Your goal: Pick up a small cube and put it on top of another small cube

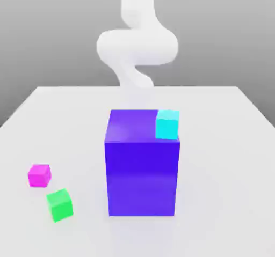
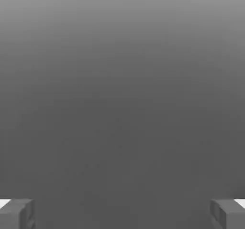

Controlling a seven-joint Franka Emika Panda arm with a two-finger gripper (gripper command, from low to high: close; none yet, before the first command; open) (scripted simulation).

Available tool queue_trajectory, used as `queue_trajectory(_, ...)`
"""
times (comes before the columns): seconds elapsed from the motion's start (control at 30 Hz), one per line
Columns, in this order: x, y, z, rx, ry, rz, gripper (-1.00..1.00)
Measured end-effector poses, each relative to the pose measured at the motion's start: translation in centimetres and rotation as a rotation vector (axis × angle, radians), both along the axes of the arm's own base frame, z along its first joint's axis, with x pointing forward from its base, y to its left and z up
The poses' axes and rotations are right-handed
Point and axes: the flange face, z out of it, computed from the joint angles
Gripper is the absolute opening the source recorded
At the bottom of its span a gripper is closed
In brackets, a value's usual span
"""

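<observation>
The small magenta cube [image 1: 39, 175] rests on the white table [image 1: 225, 159] at the exterior view's left, near the front. Just in front of it and slightly to its right sits the small green cube [image 1: 59, 204], a short gap apart from it. In the hand view my gripper [image 2: 122, 214] is open, its two grey fingertips [image 2: 17, 214] spread far apart with only plain grey background between them. My white arm [image 1: 137, 44] rises behind the table's far edge, well away from both cubes.
A large blue-violet block [image 1: 142, 170] stands in the table's middle. A small cyan cube [image 1: 167, 124] sits on its top at the front right corner. The block lies between the arm and the table's front.
</observation>
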Motion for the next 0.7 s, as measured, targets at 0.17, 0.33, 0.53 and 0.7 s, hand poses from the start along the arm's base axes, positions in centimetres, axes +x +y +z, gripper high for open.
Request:
queue_trajectory(0.17, 3.5, -4.4, -6.9, 0.027, 0.1, -0.211, 0.0)
queue_trajectory(0.33, 5.0, -9.6, -14.0, 0.07, 0.191, -0.413, 0.0)
queue_trajectory(0.53, 4.4, -16.0, -22.7, 0.144, 0.292, -0.65, 0.0)
queue_trajectory(0.7, 1.9, -20.7, -29.7, 0.225, 0.367, -0.842, 0.0)
